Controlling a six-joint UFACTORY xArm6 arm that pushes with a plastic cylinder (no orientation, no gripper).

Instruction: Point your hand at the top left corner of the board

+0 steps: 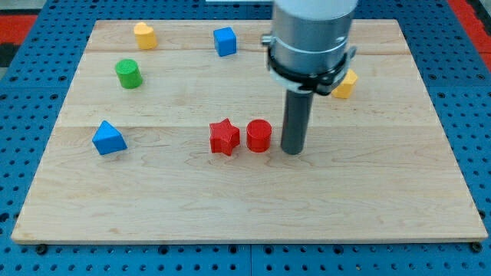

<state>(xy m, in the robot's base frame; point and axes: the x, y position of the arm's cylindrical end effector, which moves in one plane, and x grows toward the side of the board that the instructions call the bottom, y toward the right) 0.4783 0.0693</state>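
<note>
The wooden board [153,199] fills most of the camera view. Its top left corner [97,23] lies near a yellow block [144,35]. My tip [292,151] rests on the board near its middle, just right of a red cylinder [259,136]. A red star [224,137] sits left of that cylinder. The arm's grey body [311,38] rises above the rod and hides part of the board's top.
A blue cube [225,41] sits near the view's top centre. A green cylinder [128,73] and a blue triangle [108,139] are on the left. A yellow block [344,83] shows partly behind the arm on the right. Blue pegboard surrounds the board.
</note>
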